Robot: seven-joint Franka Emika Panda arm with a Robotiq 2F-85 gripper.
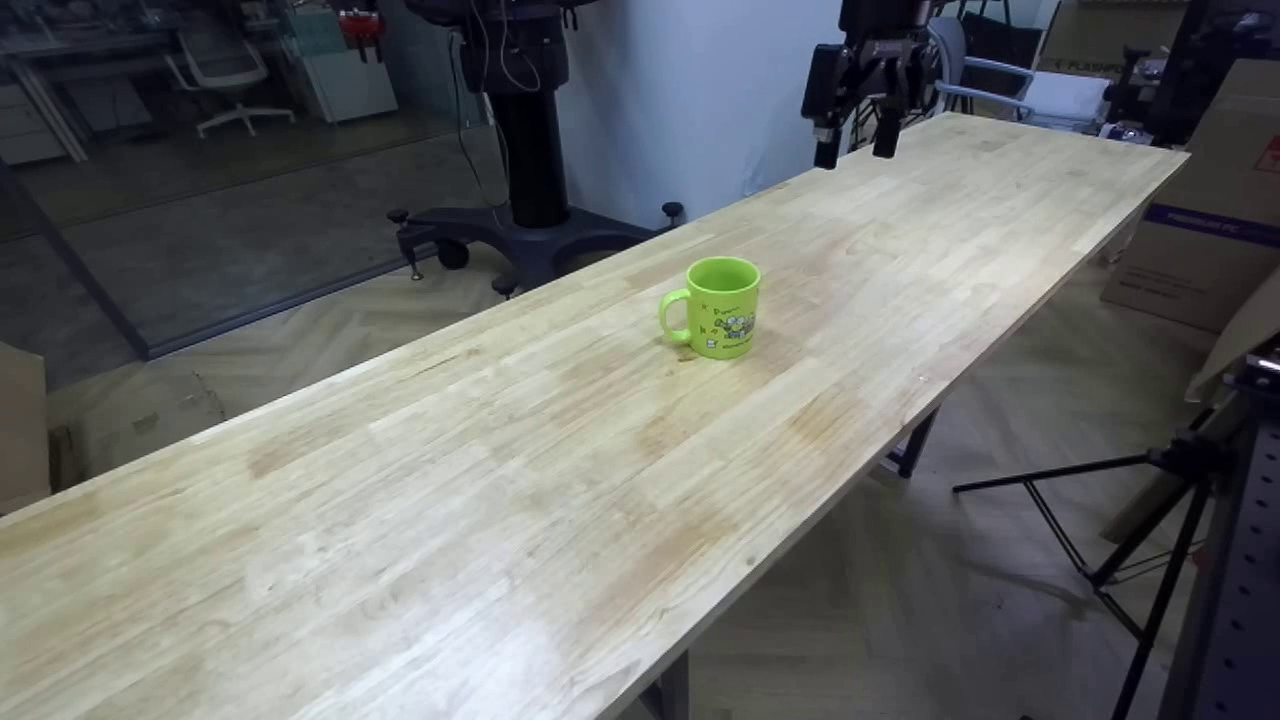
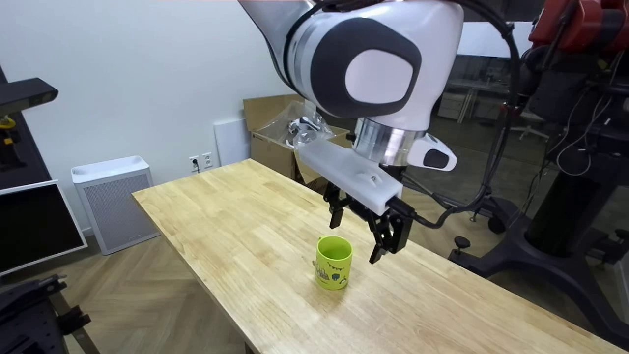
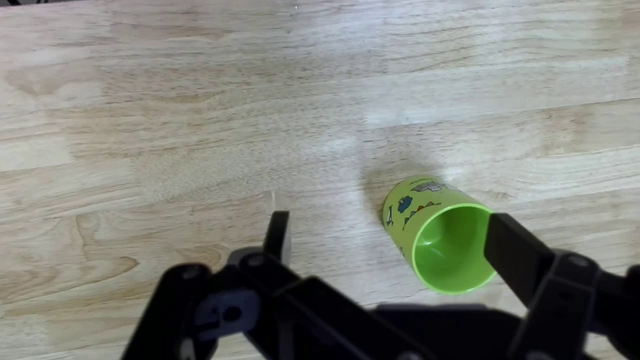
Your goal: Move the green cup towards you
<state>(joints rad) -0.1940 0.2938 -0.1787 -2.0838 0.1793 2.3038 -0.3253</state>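
The lime-green cup (image 1: 722,312) stands upright on the wooden table, with printed pictures on its side. Its loop handle shows in this exterior view; in the other views it is mostly or wholly hidden. The cup is also in an exterior view (image 2: 333,268) and right of centre in the wrist view (image 3: 450,250). My black gripper (image 2: 356,241) is open and empty, above the table and off to one side of the cup. It also shows in an exterior view (image 1: 856,150). In the wrist view, the gripper's (image 3: 389,232) right finger overlaps the cup's rim in the picture; no contact shows.
The long wooden table (image 1: 480,480) has open edges on both long sides. A dark wheeled stand (image 1: 530,235) is beside one edge. A tripod (image 1: 1180,470) stands on the floor at the other side. An open cardboard box (image 2: 272,157) is beyond the table.
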